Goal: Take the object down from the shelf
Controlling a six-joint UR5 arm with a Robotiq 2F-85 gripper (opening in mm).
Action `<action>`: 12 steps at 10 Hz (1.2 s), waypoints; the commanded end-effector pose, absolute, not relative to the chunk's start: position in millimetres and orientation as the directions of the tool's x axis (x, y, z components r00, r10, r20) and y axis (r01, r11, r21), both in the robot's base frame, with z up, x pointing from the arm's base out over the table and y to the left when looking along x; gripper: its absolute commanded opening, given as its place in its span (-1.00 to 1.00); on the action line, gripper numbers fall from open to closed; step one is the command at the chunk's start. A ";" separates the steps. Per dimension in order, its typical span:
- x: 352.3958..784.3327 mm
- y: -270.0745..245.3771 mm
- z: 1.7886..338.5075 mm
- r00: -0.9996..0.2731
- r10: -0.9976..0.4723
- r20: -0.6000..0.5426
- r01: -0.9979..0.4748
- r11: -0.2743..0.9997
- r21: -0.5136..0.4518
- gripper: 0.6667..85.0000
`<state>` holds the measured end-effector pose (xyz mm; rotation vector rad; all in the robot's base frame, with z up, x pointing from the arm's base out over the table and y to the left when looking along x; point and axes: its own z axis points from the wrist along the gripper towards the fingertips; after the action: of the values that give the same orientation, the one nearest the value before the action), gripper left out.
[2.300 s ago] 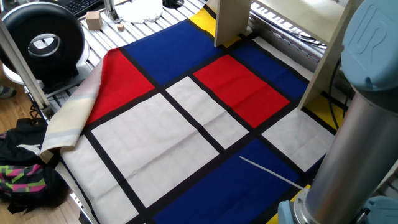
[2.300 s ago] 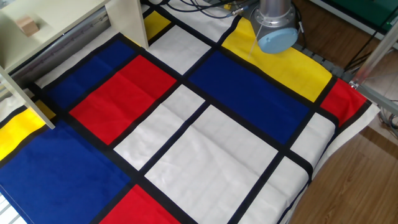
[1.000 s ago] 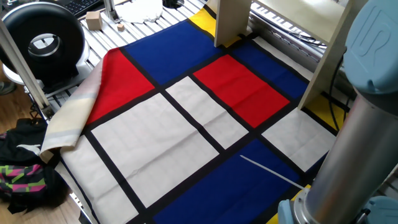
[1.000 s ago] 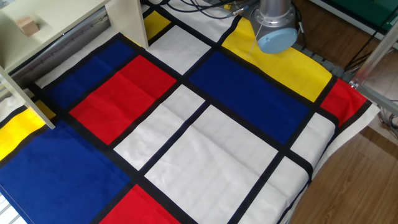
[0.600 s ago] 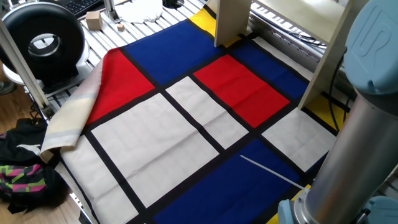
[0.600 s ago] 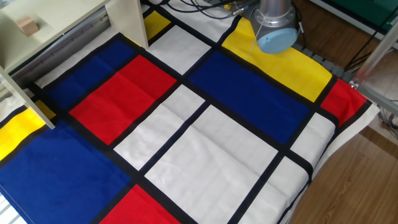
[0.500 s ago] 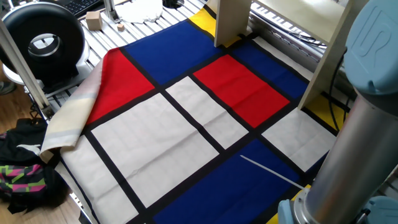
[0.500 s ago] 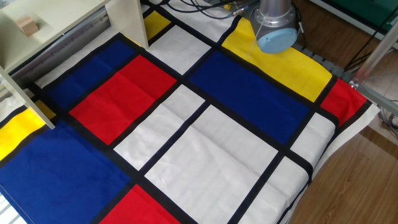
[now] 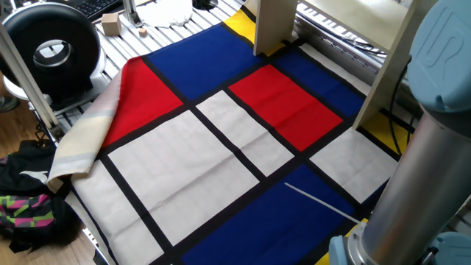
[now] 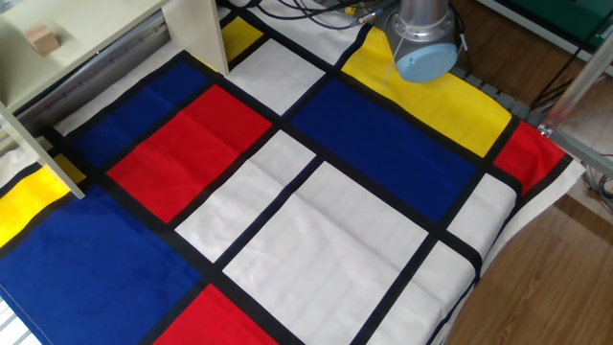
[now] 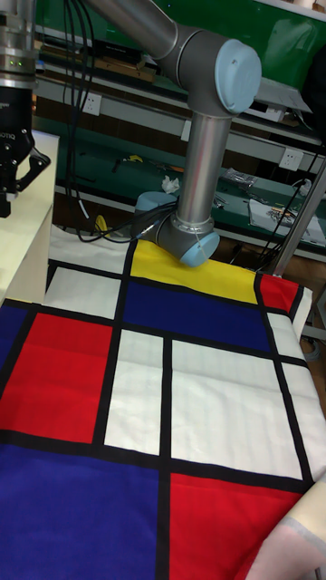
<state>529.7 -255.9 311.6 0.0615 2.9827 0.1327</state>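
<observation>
The object, a tiny tan block, rests on the shelf's flat board at the top left of the other fixed view. The shelf is pale cream; its uprights stand on the far edge of the coloured cloth. In the tall fixed view my gripper hangs at the left edge above the shelf's top, partly cut off by the frame, so its jaws cannot be read. The object is hidden in that view, and the gripper does not show in the other two.
A red, blue, white and yellow checked cloth covers the table. The arm's base stands at its far side, and its big grey column fills one corner. A larger wooden cube and a black round device lie beyond the cloth.
</observation>
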 end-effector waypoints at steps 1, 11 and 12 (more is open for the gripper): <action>541.8 -257.1 313.7 -0.987 -0.033 -0.155 -0.051 0.993 0.108 -0.60; 569.0 -253.1 300.9 -0.989 -0.118 -0.090 -0.127 0.987 0.102 -0.26; 570.1 -253.1 299.8 -0.989 -0.121 -0.086 -0.130 0.986 0.102 -0.26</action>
<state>563.8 -254.9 301.3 -0.1679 3.0481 0.1574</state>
